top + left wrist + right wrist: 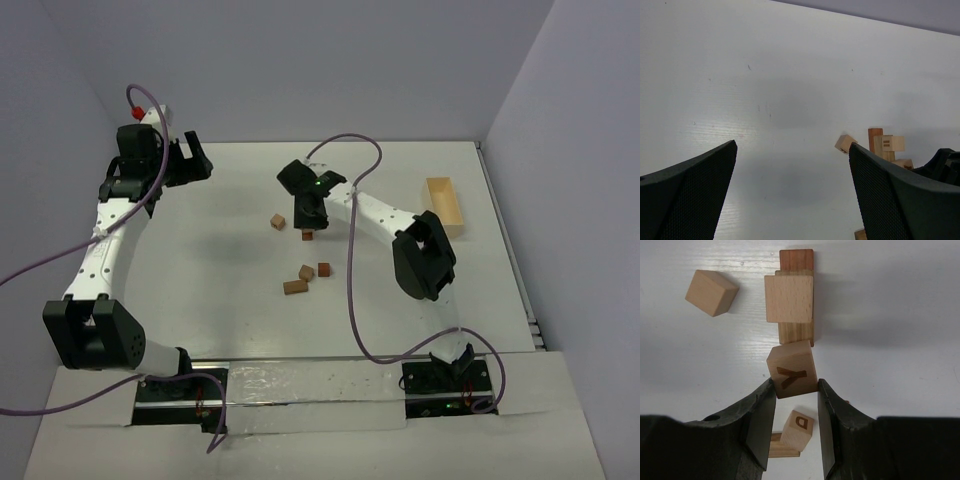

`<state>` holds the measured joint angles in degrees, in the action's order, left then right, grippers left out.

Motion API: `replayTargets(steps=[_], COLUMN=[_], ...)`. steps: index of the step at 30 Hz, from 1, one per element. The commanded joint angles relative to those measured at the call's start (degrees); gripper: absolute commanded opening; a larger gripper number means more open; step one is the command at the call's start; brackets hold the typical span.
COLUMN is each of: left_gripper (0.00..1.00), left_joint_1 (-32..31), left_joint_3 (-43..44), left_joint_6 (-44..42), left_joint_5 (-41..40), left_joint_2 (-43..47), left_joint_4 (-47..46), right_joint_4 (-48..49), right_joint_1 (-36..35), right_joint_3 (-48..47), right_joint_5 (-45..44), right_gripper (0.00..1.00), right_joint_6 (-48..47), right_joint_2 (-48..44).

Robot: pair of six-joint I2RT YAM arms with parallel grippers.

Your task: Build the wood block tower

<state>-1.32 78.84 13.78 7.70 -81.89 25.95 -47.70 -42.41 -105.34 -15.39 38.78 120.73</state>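
My right gripper (794, 385) is shut on a tan cube marked Y (792, 369), pinched by its lower corners at the fingertips. Just beyond it stands the tower (790, 297): a pale block over a tan one, with a reddish-brown block (796, 260) at the back. In the top view the right gripper (309, 210) hangs over the tower (308, 235) at mid-table. A loose tan cube (711, 292) lies left of the tower. A cube marked D (799, 430) rests against a flat bar (777, 447) below the jaws. My left gripper (792, 147) is open and empty at the far left (195, 160).
A pale wooden tray (445, 205) sits at the right side of the table. Loose wood blocks (306, 272) lie in a small group nearer the arms, with a bar (295, 287) beside them. The right arm's elbow (424, 258) hangs between tray and blocks.
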Motion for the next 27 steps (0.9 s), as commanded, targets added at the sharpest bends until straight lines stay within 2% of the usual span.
replayTargets(steps=[1, 27], left_gripper=[0.99, 0.99], left_joint_1=[0.44, 0.44], left_joint_3=[2.48, 2.12], left_joint_6=[-0.25, -0.86], left_joint_5=[-0.32, -0.59], left_joint_2=[-0.77, -1.26], left_joint_4=[-3.18, -3.46], right_joint_4=[-0.29, -1.42], right_joint_1=[1.12, 1.63], right_joint_3=[-3.31, -7.73], right_joint_5=[-0.44, -0.97], right_gripper=[0.0, 0.0], right_joint_6=[-0.21, -0.38], right_joint_2=[1.54, 4.82])
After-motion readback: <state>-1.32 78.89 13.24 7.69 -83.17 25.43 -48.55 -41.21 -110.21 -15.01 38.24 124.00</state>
